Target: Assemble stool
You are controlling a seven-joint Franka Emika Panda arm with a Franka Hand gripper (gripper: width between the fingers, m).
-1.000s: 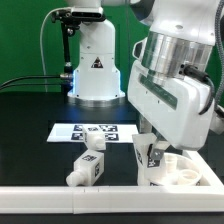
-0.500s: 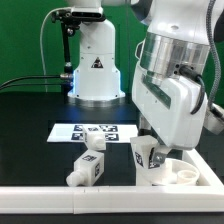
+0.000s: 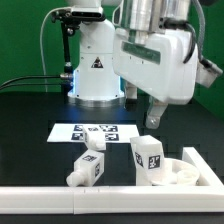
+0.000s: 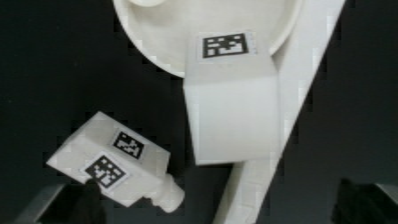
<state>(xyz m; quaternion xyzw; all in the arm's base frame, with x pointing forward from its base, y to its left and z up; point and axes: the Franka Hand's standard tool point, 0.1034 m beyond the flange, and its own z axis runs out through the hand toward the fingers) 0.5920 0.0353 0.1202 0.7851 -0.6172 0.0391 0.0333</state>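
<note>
The stool's round white seat [image 3: 190, 173] lies at the exterior view's lower right, against the white front rail. One chunky white leg [image 3: 149, 160] with a tag stands upright at its edge. My gripper [image 3: 152, 118] hangs open just above that leg and holds nothing. In the wrist view the same leg [image 4: 231, 95] runs down from the seat [image 4: 164, 28], and the dark fingertips [image 4: 63, 203] stand wide apart on either side of my gripper [image 4: 214, 215]. Two more tagged legs [image 3: 88, 168] [image 3: 93, 143] lie loose to the exterior view's left; one of them, a loose leg [image 4: 116, 158], shows in the wrist view.
The marker board [image 3: 70, 131] lies flat behind the loose legs. The white robot base [image 3: 95, 65] stands at the back. A white rail [image 3: 60, 200] borders the table's front edge, and it also crosses the wrist view as a white rail [image 4: 285, 140].
The gripper was shut on the upright leg at the seat; it has opened, let the leg go, and risen up and towards the exterior view's left. The leg stays standing.
</note>
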